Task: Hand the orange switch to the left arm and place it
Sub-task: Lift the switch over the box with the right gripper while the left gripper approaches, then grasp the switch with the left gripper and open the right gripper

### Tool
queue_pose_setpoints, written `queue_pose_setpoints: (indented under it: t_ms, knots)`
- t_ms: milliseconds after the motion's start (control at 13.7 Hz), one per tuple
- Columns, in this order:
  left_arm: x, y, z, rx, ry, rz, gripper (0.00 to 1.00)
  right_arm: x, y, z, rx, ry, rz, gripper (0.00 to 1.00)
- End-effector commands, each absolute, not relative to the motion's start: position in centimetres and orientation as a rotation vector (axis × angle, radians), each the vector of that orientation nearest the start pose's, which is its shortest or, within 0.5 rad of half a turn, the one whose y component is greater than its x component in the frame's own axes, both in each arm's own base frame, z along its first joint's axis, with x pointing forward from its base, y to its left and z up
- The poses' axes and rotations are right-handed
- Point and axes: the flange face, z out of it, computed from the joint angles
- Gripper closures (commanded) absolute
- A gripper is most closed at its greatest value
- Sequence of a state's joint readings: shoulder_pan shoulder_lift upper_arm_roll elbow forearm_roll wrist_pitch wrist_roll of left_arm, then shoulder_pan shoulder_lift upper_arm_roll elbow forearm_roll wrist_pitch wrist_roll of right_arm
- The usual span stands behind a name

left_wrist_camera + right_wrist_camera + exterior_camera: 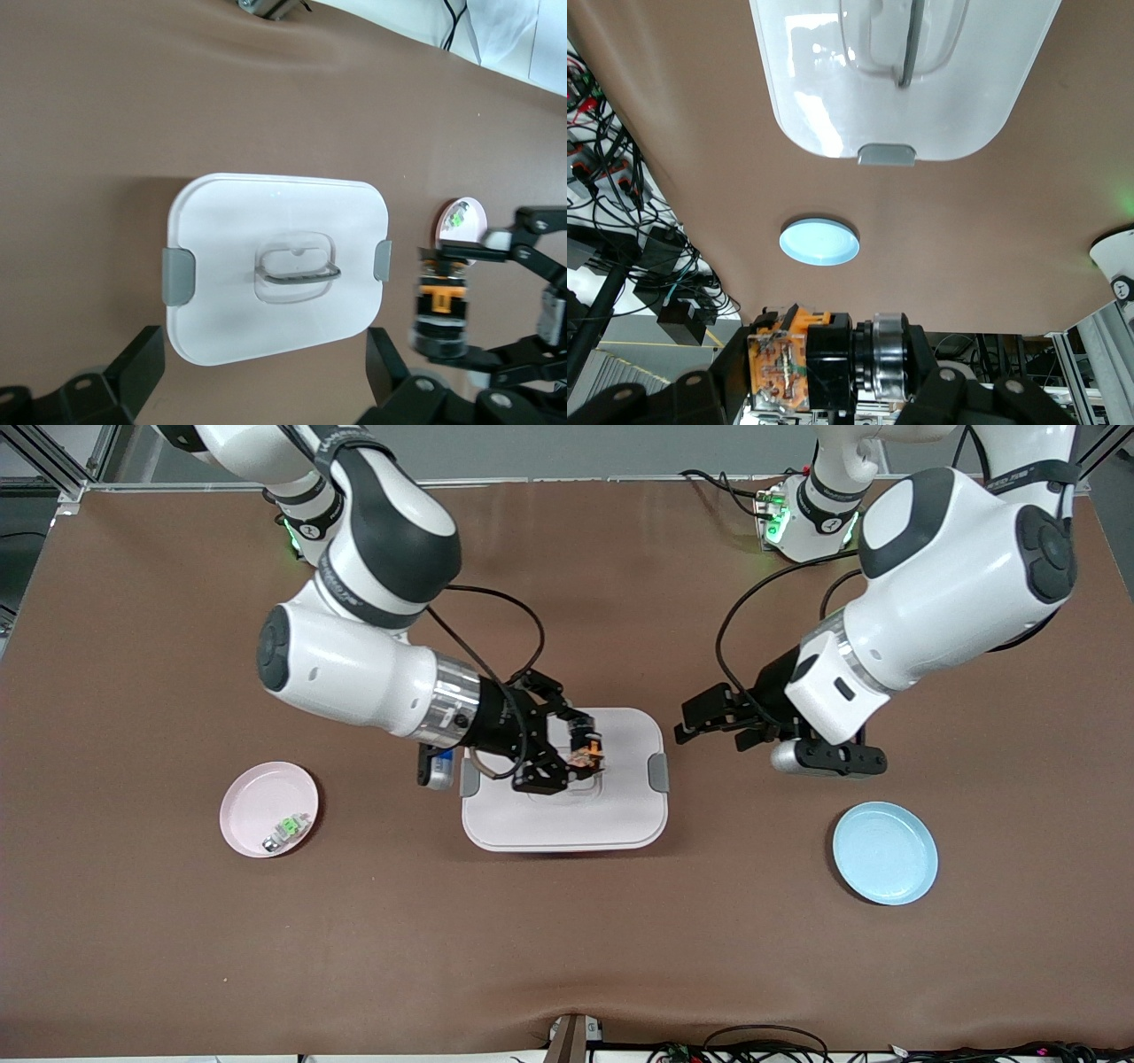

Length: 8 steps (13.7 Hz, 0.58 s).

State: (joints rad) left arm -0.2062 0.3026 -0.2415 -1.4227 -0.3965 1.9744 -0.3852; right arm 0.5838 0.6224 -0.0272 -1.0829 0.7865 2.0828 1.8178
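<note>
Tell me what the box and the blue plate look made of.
The box: probably glossy white plastic, since its lid shows reflections in the right wrist view; the grey latches look like matte plastic. The blue plate: apparently smooth plastic or melamine, with a uniform pale colour and a soft sheen.

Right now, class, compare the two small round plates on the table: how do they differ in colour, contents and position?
The pink plate lies toward the right arm's end of the table; the blue plate lies toward the left arm's end, slightly nearer the front camera. The pink plate holds a tiny green-and-white part; the blue plate holds nothing. Both are shallow, round and similar in size, flanking the white box.
</note>
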Motion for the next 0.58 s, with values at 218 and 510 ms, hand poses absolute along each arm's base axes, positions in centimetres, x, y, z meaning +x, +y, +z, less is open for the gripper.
queue_pose_setpoints:
  t_ms: [218, 510]
  knots:
    - [60.7, -31.7, 56.7, 2.544, 0.089, 0.068, 0.07, 61.5, 48.6, 52.0, -1.695, 1.663, 0.722, 1.0]
    - [60.1, -32.9, 56.3, 2.537, 0.072, 0.056, 0.17, 60.7, 49.8, 53.4, -1.677, 1.655, 0.732, 1.0]
